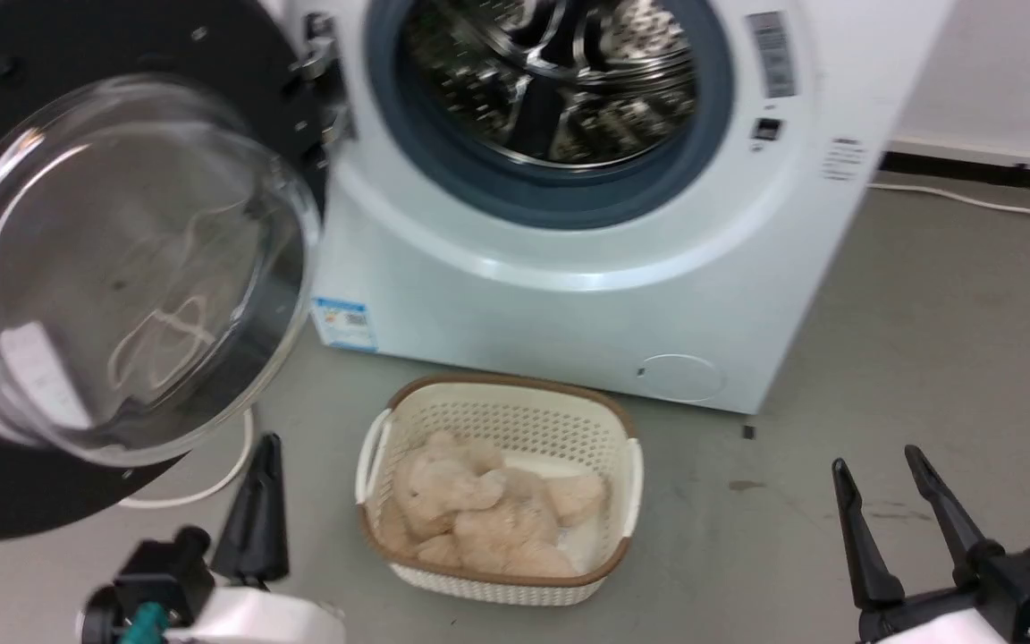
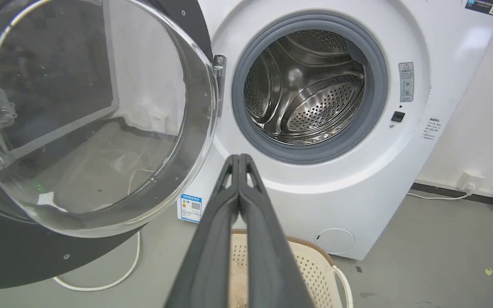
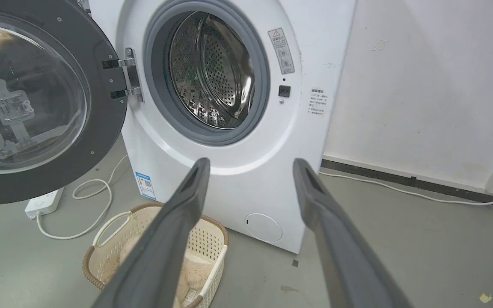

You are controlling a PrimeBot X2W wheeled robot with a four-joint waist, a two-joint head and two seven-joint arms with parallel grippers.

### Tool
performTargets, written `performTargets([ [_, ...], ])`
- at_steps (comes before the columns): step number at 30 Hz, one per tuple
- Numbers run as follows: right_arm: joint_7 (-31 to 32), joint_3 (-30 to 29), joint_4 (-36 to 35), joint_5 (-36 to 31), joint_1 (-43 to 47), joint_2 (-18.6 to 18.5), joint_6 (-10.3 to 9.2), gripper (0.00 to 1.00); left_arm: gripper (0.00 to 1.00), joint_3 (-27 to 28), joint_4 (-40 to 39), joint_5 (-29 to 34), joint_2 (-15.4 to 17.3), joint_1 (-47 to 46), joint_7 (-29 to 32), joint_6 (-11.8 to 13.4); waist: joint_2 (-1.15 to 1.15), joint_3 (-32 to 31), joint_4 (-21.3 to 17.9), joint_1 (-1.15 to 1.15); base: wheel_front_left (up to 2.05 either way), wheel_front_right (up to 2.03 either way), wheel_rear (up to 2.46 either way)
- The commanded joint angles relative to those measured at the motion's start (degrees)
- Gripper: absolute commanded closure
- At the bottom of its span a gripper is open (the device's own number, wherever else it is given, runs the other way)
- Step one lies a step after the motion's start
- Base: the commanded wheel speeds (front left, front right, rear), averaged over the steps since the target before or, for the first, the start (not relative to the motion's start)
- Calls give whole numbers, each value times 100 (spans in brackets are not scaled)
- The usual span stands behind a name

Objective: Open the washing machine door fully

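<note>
- The washing machine door (image 1: 122, 268) is at the far left, swung well out on its hinge. The inner face and bulging glass bowl are turned towards me, and it is apart from both my arms.
- My left gripper (image 1: 266, 452) hovers low, just below the door's lower edge. Its jaws are pressed together on nothing and touch nothing, as the left wrist view shows plainly.
- A white cable (image 1: 211, 487) loops on the floor (image 1: 926, 358) beneath the door.
- The washing machine (image 1: 569, 295) stands in the middle. Its steel drum (image 1: 551, 72) and grey ring are fully uncovered, with nothing across the mouth.
- A cream basket (image 1: 497, 398) sits on the floor just before the machine, holding a beige plush toy (image 1: 479, 510).
- My right gripper (image 1: 874, 461) is at the lower right above bare floor, well apart from the machine. Its jaws are spread and empty.
- I judge the job done or very nearly. The door looks close to the end of its travel, though I cannot tell whether the hinge has any swing left. If it does, a light push on the door's rim is all that remains.
</note>
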Motion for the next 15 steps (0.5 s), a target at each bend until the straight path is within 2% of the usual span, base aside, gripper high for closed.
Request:
performTargets([
  [1, -28, 4, -56, 29, 90, 0, -5, 0, 100, -20, -9, 31, -20, 110, -24, 7, 0, -137, -225, 1, 0, 0, 0],
  [4, -38, 11, -157, 72, 208, 0, -5, 0, 100, -156, -23, 51, -90, 316, -24, 4, 0, -185, -389, 1, 0, 0, 0],
  [5, -42, 17, -184, 89, 242, 0, -5, 0, 65, -205, -26, 58, -100, 376, -24, -10, 0, -187, -435, 1, 0, 0, 0],
  [6, -61, 36, -200, 124, 394, 0, -5, 0, 0, -305, -29, 98, -148, 557, -24, 41, 0, -239, -584, 1, 0, 0, 0],
  [11, -79, 35, -155, 194, 478, 0, -5, 0, 0, -373, -29, 84, -198, 721, 23, 122, 0, -268, -709, 1, 0, 0, 0],
  [15, -87, 33, -137, 222, 495, 0, -5, 0, 0, -345, 61, -139, -201, 723, 80, 41, 0, -270, -743, 1, 0, 0, 0],
])
